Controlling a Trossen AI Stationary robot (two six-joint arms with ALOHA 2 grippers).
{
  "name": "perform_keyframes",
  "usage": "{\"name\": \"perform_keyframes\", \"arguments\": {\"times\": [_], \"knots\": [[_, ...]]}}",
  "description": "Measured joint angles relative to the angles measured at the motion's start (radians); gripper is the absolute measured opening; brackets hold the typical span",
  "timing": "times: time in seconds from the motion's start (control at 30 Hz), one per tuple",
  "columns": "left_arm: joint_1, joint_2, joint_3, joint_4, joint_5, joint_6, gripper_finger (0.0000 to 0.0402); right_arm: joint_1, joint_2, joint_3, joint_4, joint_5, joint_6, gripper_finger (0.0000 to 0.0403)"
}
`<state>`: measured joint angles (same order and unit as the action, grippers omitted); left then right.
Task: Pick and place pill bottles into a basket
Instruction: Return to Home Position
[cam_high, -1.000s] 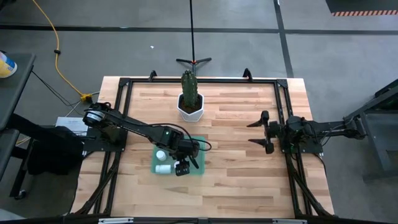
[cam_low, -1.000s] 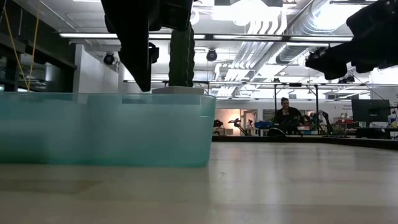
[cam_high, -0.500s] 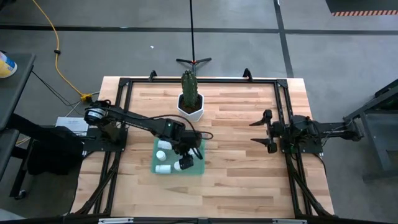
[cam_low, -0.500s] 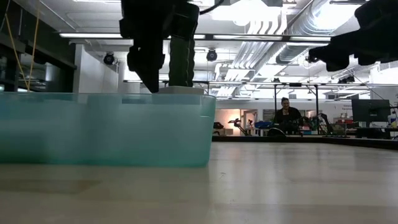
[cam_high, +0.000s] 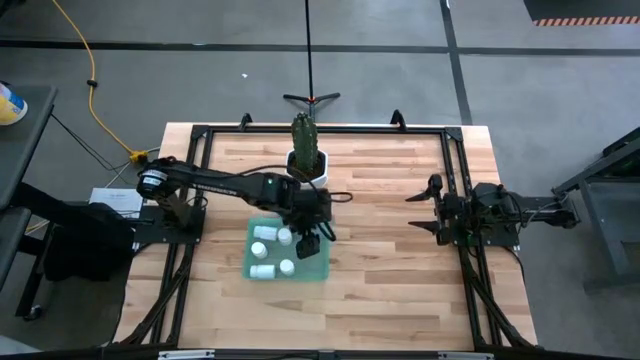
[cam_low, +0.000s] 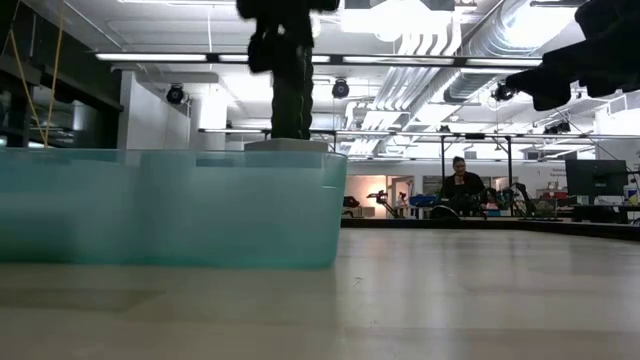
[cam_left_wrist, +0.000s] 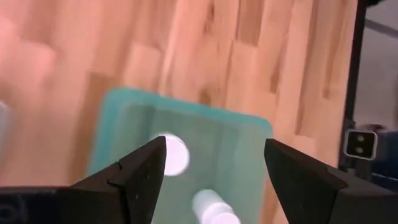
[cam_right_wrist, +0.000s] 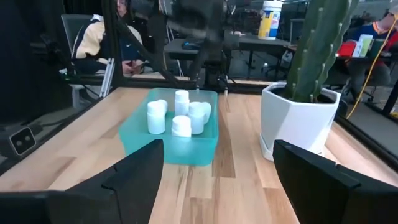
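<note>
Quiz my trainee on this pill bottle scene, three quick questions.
1. True or false: the left gripper over the green tray is shut on a bottle.
2. The pill bottles lie: A in the tray; B on the bare wood; C on the floor.
3. Which plant stands on the table near the tray?
Key: 1 false, fingers open, empty; 2 A; 3 the potted cactus. The right gripper waits open at the table's right side.
</note>
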<state>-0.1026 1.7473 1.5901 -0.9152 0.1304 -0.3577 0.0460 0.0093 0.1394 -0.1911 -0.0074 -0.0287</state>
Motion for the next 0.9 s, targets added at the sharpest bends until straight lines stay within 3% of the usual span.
{"name": "perform_keyframes", "arguments": {"times": [0.2,0.43,0.67,0.9], "knots": [[-0.002,0.0,0.211,-0.162,-0.156,0.071,0.0305,0.0,0.0,0.0,-0.009,0.0,0.054,0.0293],[-0.001,-0.022,0.411,-0.296,-0.242,0.179,0.0305,0.0,0.0,0.0,-0.016,0.006,0.051,0.0293],[0.005,-0.143,0.443,-0.347,-0.422,0.223,0.0305,0.0,0.006,0.0,-0.025,0.005,0.054,0.0293],[0.005,-0.264,0.443,-0.337,-0.435,0.355,0.0305,0.0,0.023,0.0,-0.057,0.005,0.054,0.0293]]}}
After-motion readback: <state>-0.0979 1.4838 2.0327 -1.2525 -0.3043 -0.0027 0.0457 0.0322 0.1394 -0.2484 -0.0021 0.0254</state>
